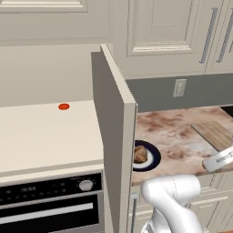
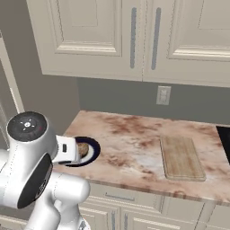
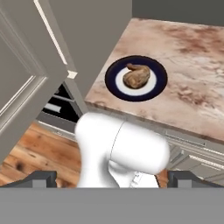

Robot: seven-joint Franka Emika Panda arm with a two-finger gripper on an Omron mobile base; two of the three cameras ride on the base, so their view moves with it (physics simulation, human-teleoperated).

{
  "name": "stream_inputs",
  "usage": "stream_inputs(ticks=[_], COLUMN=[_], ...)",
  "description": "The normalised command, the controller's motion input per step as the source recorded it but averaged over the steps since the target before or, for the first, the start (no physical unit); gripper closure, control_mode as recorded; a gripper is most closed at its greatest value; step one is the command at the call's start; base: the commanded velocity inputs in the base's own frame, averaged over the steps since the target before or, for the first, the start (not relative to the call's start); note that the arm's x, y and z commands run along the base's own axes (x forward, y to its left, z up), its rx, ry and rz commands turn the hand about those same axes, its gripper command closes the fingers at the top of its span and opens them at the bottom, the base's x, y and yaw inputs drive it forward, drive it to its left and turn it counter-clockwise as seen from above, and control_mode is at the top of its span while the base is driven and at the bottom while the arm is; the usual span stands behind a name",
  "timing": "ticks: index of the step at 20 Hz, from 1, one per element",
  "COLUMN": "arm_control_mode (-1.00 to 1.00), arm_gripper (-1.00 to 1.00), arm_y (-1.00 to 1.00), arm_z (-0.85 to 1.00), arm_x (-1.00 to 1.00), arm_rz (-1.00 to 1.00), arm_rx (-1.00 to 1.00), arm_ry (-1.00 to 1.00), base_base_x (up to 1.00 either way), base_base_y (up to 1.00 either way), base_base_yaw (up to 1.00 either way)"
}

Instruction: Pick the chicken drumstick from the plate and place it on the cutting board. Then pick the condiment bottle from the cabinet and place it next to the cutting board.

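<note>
The chicken drumstick (image 3: 136, 75) lies on the navy-rimmed plate (image 3: 114, 82), near the marbled counter's front left corner; both views from the base show the drumstick (image 1: 140, 154) (image 2: 82, 148) and plate (image 1: 154, 159) (image 2: 92, 148) too. The cutting board (image 2: 181, 157) (image 1: 213, 133) lies bare farther right on the counter. My gripper (image 3: 112, 178) hangs well back from the counter edge and above it, looking down at the plate, jaws wide open and empty. The cabinet door (image 1: 111, 136) (image 3: 30, 74) stands swung open left of the plate. The condiment bottle is hidden.
A small red disc (image 1: 63, 106) sits on the cream top above the oven (image 1: 50, 205) at left. A wall outlet (image 2: 163, 95) is behind the counter. Upper cabinets (image 2: 134, 36) hang over it. A dark cooktop edge (image 2: 224, 143) borders the counter's right end.
</note>
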Motion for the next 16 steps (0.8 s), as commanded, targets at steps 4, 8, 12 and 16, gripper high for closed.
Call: stream_inputs(ticks=[4,8,12,16], arm_control_mode=[-1.00,-1.00,-1.00,-1.00], arm_gripper=[-1.00,-1.00,-1.00,-1.00], arm_y=[0.00,0.00,0.00,0.02], arm_z=[-0.07,-0.13,-0.22,-0.34], arm_x=[0.47,0.43,0.37,0.27], arm_rz=[0.00,0.00,0.00,0.00], arm_rx=[0.00,0.00,0.00,0.00], arm_ry=[0.05,0.06,0.06,0.02], base_base_x=[0.00,0.00,0.00,0.00], base_base_y=[0.00,0.00,0.00,0.00], base_base_yaw=[0.00,0.00,0.00,0.00])
